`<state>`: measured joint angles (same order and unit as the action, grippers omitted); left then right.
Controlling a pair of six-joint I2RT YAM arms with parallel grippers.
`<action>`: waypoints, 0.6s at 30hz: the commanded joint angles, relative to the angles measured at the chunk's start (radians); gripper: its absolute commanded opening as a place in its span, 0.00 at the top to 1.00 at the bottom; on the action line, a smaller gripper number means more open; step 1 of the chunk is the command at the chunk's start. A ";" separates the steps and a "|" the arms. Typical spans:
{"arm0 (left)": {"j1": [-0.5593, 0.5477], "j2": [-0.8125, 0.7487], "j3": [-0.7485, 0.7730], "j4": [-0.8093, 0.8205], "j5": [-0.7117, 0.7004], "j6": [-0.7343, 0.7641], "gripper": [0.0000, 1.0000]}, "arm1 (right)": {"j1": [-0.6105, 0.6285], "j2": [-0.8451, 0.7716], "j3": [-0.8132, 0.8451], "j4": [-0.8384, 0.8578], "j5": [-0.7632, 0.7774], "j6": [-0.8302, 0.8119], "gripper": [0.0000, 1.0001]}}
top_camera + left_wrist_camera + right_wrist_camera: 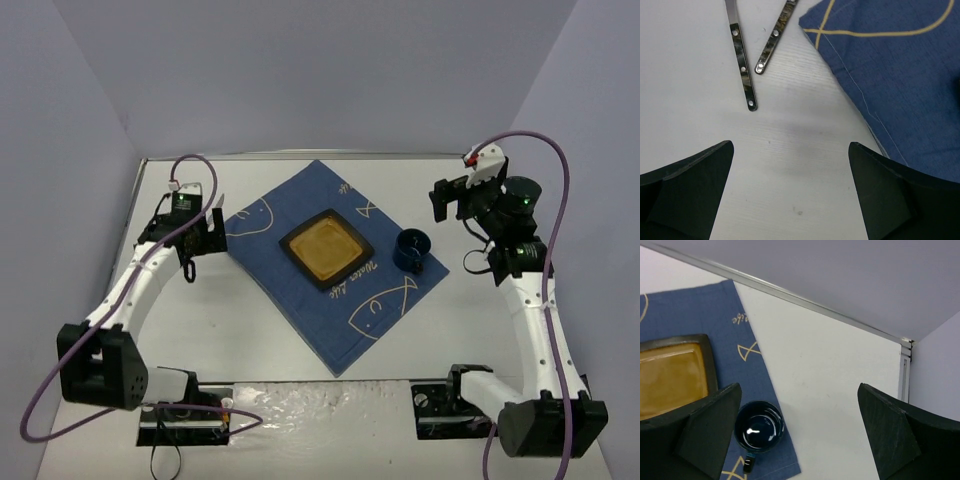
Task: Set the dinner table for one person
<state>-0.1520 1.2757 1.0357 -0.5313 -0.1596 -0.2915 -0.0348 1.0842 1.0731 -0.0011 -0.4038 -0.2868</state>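
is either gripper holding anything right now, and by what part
Nothing is held. The left gripper is open over the dinner table, short of two cutlery handles; the right gripper is open, clear of the blue cup.

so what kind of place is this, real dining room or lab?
Likely a lab test cell, not a dining room: white tabletop boxed by plain grey walls, cabled robot arms at its near edge, one staged setting on a blue cloth.
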 commanded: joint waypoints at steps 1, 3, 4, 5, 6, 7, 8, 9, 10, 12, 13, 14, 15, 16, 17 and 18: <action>0.089 0.131 0.153 0.054 0.025 -0.046 0.03 | 0.024 -0.127 -0.097 0.176 0.028 0.208 0.01; 0.130 0.202 0.211 0.043 0.021 -0.058 0.03 | 0.028 -0.173 -0.137 0.222 0.028 0.286 0.00; 0.145 0.255 0.236 0.037 0.023 -0.070 0.04 | 0.047 -0.185 -0.153 0.238 0.028 0.325 0.00; 0.147 0.284 0.280 0.029 0.015 -0.089 0.04 | 0.064 -0.197 -0.166 0.256 0.024 0.344 0.00; 0.161 0.316 0.302 0.021 0.005 -0.097 0.05 | 0.072 -0.210 -0.182 0.267 0.021 0.362 0.00; 0.178 0.349 0.319 0.012 -0.006 -0.103 0.05 | 0.078 -0.223 -0.198 0.278 0.017 0.381 0.00; 0.186 0.375 0.337 0.005 -0.015 -0.109 0.06 | 0.088 -0.233 -0.212 0.287 0.013 0.395 0.00; 0.193 0.404 0.356 -0.003 -0.020 -0.116 0.07 | 0.099 -0.246 -0.226 0.296 0.007 0.408 0.00; 0.202 0.437 0.378 -0.013 -0.022 -0.122 0.08 | 0.109 -0.263 -0.243 0.305 0.000 0.422 0.00; 0.226 0.499 0.407 -0.019 -0.021 -0.132 0.09 | 0.127 -0.282 -0.275 0.312 -0.012 0.432 0.00; 0.236 0.520 0.414 -0.017 -0.021 -0.131 0.10 | 0.137 -0.291 -0.286 0.309 -0.015 0.432 0.00; 0.246 0.541 0.420 -0.014 -0.020 -0.130 0.11 | 0.147 -0.301 -0.296 0.306 -0.016 0.432 0.00; 0.252 0.553 0.422 -0.009 -0.020 -0.127 0.12 | 0.157 -0.308 -0.301 0.301 -0.011 0.428 0.00; 0.258 0.566 0.424 -0.004 -0.020 -0.124 0.12 | 0.167 -0.314 -0.307 0.297 -0.005 0.423 0.00; 0.267 0.584 0.423 0.002 -0.016 -0.121 0.14 | 0.177 -0.317 -0.313 0.294 0.001 0.421 0.00; 0.275 0.599 0.422 0.007 -0.012 -0.119 0.15 | 0.188 -0.319 -0.319 0.290 0.008 0.417 0.00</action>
<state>0.0879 1.8570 1.4132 -0.5367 -0.1588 -0.3999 0.1141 0.7896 0.7612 0.1909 -0.3972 0.1122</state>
